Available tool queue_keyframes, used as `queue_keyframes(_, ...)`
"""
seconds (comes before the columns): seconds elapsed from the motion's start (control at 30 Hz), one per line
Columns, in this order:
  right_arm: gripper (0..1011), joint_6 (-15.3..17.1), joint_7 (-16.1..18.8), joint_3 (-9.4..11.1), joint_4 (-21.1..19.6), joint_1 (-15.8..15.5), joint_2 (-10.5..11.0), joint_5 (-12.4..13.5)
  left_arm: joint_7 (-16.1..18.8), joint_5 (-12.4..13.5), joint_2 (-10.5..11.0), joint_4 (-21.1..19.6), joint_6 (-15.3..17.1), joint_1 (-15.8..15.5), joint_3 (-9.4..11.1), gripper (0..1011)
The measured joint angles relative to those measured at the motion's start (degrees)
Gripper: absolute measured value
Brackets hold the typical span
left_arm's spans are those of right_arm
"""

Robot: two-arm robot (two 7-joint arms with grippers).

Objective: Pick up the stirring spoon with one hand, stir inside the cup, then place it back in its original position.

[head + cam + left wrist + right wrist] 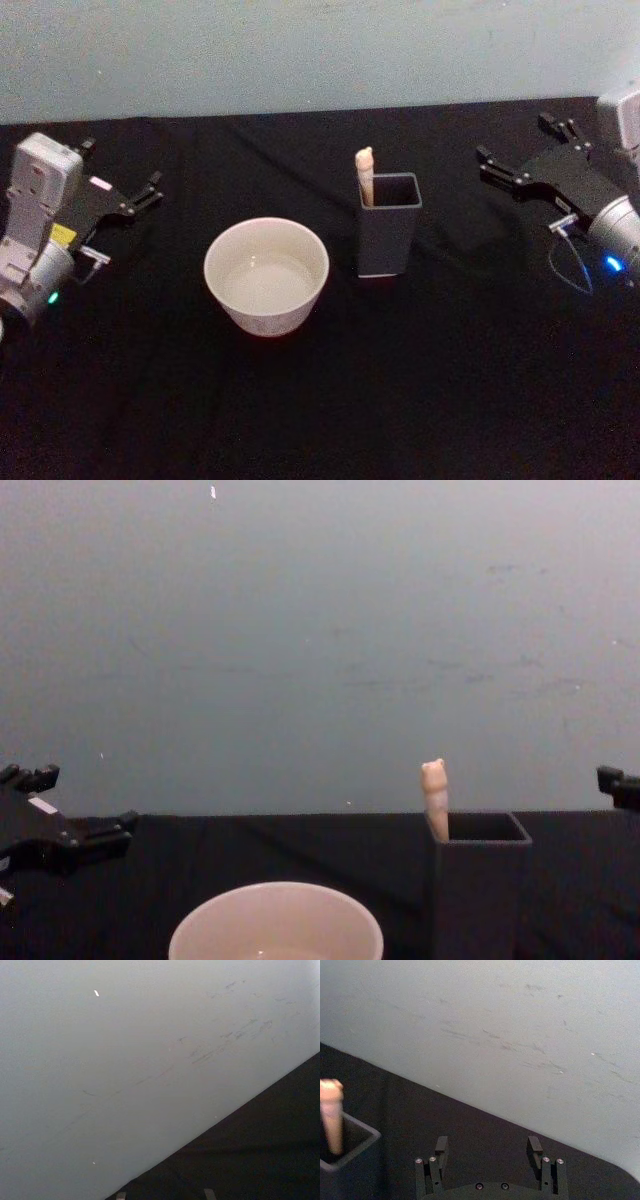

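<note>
Right gripper [512, 138], jaws apart and empty near the black cloth table's [450, 400] right edge, sits nearer than the left gripper [122, 170] to the slim cream-beige stirring spoon [365, 176], which stands upright in the dark grey square holder [388, 240] to its left.

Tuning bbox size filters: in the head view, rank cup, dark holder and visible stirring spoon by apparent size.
1. cup, widest by far.
2. dark holder, narrower, nearly as tall.
3. stirring spoon, just its slim top showing above the holder's rim.
</note>
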Motion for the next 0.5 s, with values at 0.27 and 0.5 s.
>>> queue_keyframes(0.27, 1002, 7.3, 5.3, 1.6, -5.3, -0.1, -0.1, 5.2, 0.0, 0.0, 0.0, 0.0, 0.0, 0.0, 0.0, 1001)
queue_keyframes(0.5, 1002, 12.2, 9.0, 0.7, -8.2, 0.7, 0.1, 5.9, 0.0, 0.0, 0.0, 0.0, 0.0, 0.0, 0.0, 1001)
